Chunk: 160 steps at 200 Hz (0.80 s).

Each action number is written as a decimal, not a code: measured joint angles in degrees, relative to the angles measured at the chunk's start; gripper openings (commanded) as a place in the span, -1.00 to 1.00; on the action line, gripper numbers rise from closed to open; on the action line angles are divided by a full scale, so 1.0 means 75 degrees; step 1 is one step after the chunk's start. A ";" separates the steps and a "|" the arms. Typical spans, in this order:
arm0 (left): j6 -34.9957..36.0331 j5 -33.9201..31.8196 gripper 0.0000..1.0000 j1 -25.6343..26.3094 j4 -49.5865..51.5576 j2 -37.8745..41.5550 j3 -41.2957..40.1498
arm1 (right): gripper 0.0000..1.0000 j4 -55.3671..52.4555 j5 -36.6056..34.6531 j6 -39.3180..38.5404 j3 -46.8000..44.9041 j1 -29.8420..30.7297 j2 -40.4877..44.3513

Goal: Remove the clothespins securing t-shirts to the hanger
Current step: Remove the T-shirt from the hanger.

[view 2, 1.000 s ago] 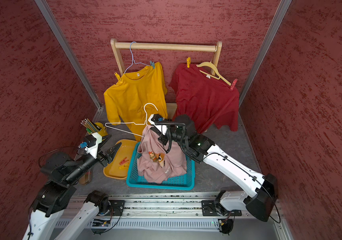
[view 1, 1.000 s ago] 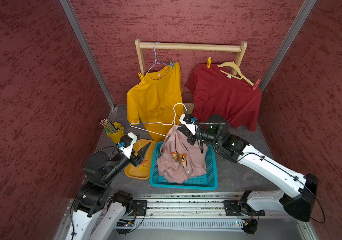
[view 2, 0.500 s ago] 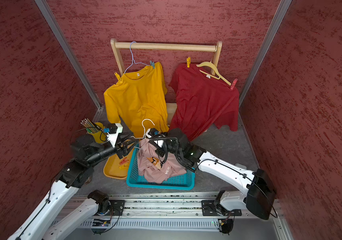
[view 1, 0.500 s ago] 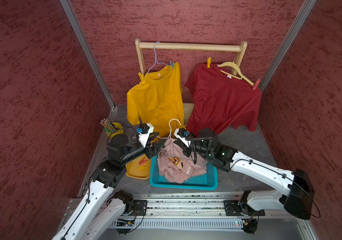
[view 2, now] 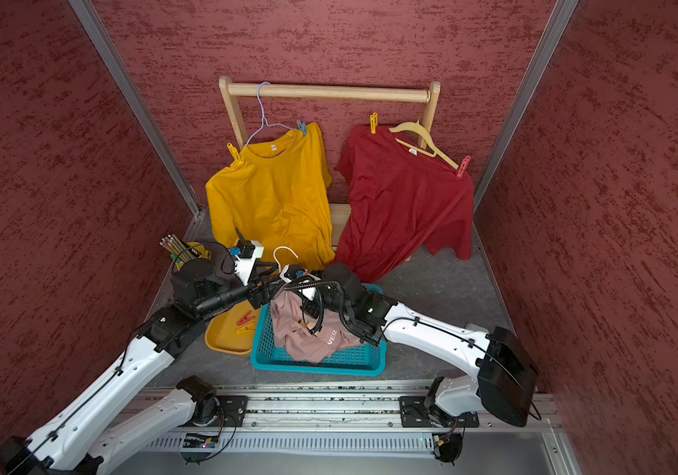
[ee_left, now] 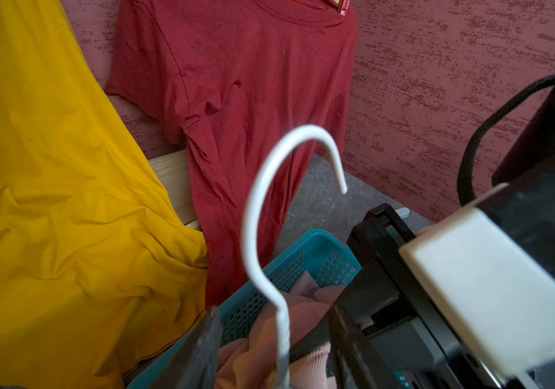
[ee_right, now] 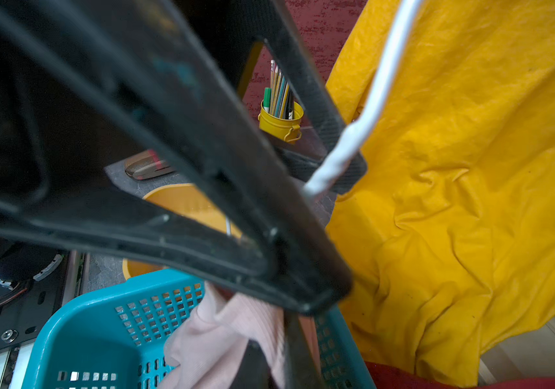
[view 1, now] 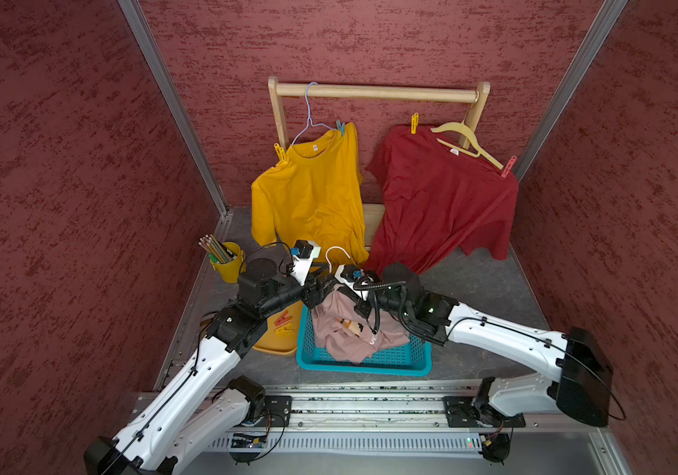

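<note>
The pale pink t-shirt (view 1: 345, 329) lies bunched in the teal basket (view 1: 370, 364). My right gripper (view 1: 339, 293) is shut on its ribbed collar (ee_right: 222, 323). A white wire hanger (ee_left: 269, 168) rises from that collar. My left gripper (ee_left: 274, 336) stands open with a finger on each side of the hanger's twisted neck. On the rack, the mustard t-shirt (view 1: 312, 197) carries a yellow clothespin (view 1: 279, 151) and a blue clothespin (view 1: 340, 127). The dark red t-shirt (view 1: 440, 197) carries a yellow clothespin (view 1: 414, 123) and a red-pink clothespin (view 1: 508, 166).
A yellow tray (view 1: 275, 347) left of the basket holds a red peg (view 1: 283, 318) and a yellow peg (view 1: 286, 327). A yellow cup of pencils (view 1: 228, 263) stands at the back left. The wooden rack bar (view 1: 374, 91) spans the back wall.
My right gripper has come down with the pink t-shirt and white hanger into the basket. My left arm has swung from the tray across to the hanger's neck.
</note>
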State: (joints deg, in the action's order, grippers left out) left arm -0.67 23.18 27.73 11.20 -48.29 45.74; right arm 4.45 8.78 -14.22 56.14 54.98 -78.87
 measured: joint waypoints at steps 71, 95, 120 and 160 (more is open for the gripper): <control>-0.0044 -0.0105 -0.78 0.0035 -0.0178 -0.0175 -0.0015 | -1.00 -0.0055 -0.0125 -0.0108 0.0006 0.0099 -0.0029; 0.0102 -0.0041 -1.00 0.0082 -0.0227 -0.0152 -0.0073 | -1.00 -0.0184 -0.0204 -0.0102 0.0035 0.0108 -0.0029; 0.0256 -0.0015 -1.00 0.0093 -0.0239 -0.0064 -0.0143 | -1.00 -0.0254 -0.0210 -0.0029 0.0038 0.0117 -0.0029; 0.0574 -0.0015 -1.00 0.0108 -0.0125 0.0221 -0.0192 | -0.89 -0.0254 -0.0213 0.0128 0.0082 0.0201 -0.0029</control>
State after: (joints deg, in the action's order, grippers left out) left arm 3.64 23.07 28.53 10.26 -46.63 44.29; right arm 2.55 7.18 -13.26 56.75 56.49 -79.09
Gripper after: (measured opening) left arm 0.043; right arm 0.085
